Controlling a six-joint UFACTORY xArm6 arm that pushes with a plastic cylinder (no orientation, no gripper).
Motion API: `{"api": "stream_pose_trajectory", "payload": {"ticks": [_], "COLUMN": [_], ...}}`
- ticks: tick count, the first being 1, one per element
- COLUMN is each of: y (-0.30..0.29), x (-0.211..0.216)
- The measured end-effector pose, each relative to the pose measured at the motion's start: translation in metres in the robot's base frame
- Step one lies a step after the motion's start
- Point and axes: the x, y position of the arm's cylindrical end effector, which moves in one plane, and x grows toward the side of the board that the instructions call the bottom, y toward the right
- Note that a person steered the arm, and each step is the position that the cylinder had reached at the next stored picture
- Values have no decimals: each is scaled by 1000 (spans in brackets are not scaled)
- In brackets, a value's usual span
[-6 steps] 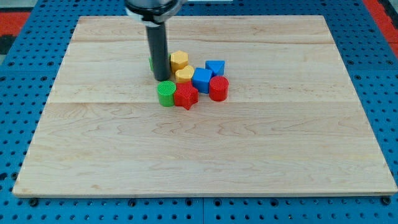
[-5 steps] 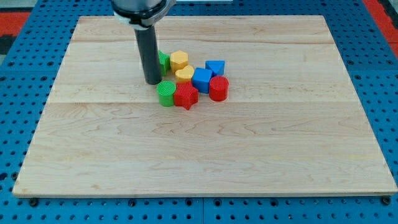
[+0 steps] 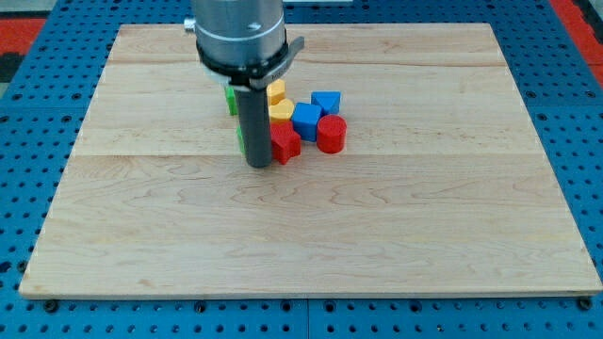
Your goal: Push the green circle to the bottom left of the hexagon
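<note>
My tip [image 3: 258, 165] rests on the board just below the green circle [image 3: 241, 139], which the rod mostly hides; only a green sliver shows at the rod's left. The red star-like block [image 3: 285, 143] sits right of the rod. The yellow hexagon [image 3: 276, 91] is above it, partly behind the rod. A second green block [image 3: 230, 97] peeks out left of the rod, near the hexagon.
A yellow block [image 3: 280, 113], a blue cube [image 3: 306, 121], a blue triangle [image 3: 327, 100] and a red cylinder [image 3: 331, 134] cluster right of the rod. The wooden board [image 3: 311, 235] lies on a blue pegboard.
The rod has moved down and a little right, from upper left of the green circle to just below it, now covering the circle. The blocks look unmoved.
</note>
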Motion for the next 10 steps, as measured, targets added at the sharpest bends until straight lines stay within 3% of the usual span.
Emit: {"api": "stream_pose_trajectory", "payload": {"ticks": [3, 5, 9, 10], "y": [-66, -54, -35, -89], "x": [4, -31, -26, -28]}}
